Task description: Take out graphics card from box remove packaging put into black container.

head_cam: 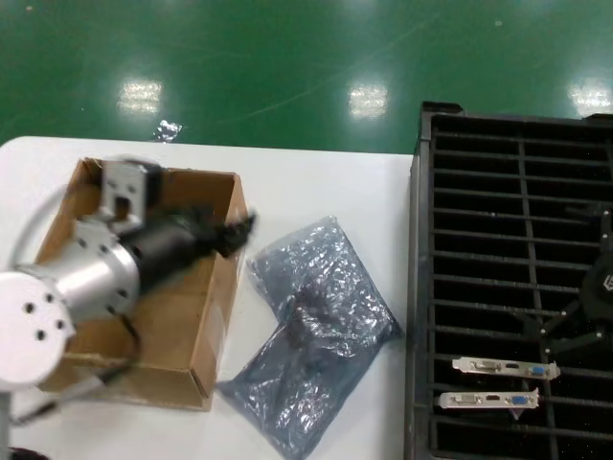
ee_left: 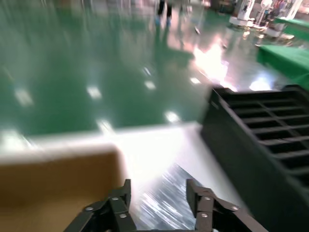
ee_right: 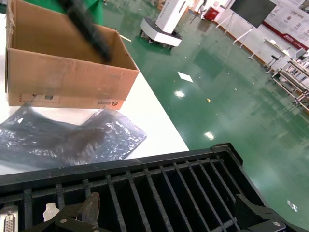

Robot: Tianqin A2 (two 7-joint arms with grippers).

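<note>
The packaging (head_cam: 311, 331) lies slantwise on the desk (head_cam: 316, 182) between the box (head_cam: 182, 316) and black container (head_cam: 431, 287). Left gripper (ee_left: 158, 200) and right gripper (ee_right: 166, 212) jaws gape, empty.

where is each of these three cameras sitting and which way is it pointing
Head: looks down on the table; left arm over the box, right pincer over the black container.
Left wrist: looks past the open left pincer towards the floor.
Right wrist: looks across the open right pincer.
All three show box, packaging and container.
</note>
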